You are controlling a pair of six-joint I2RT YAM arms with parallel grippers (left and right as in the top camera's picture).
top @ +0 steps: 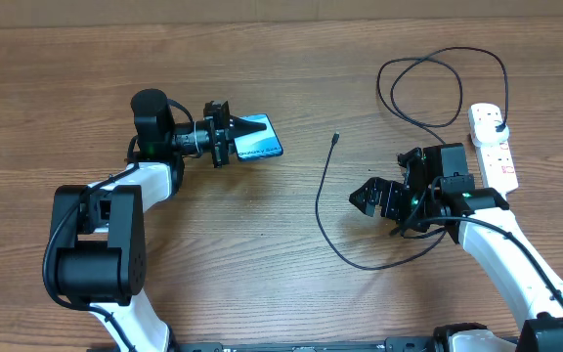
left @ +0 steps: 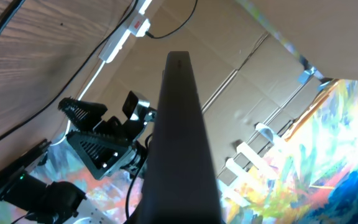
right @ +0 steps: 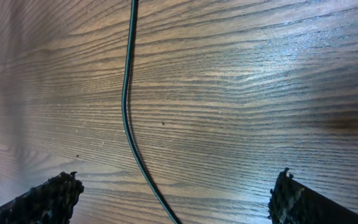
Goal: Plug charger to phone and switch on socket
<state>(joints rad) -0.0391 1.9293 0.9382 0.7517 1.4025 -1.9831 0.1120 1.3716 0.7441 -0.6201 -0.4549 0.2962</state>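
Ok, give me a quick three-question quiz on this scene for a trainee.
1. True or false: the left pincer is shut on the phone.
2. Where is the charger's connector tip? A) in the phone B) on the table, apart from the phone C) in the right pincer
3. Fill in: the right pincer's jaws stand ___.
Key: 1 true; 2 B; 3 open.

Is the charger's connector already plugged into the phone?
No, the charger tip lies on the table, well apart from the phone.
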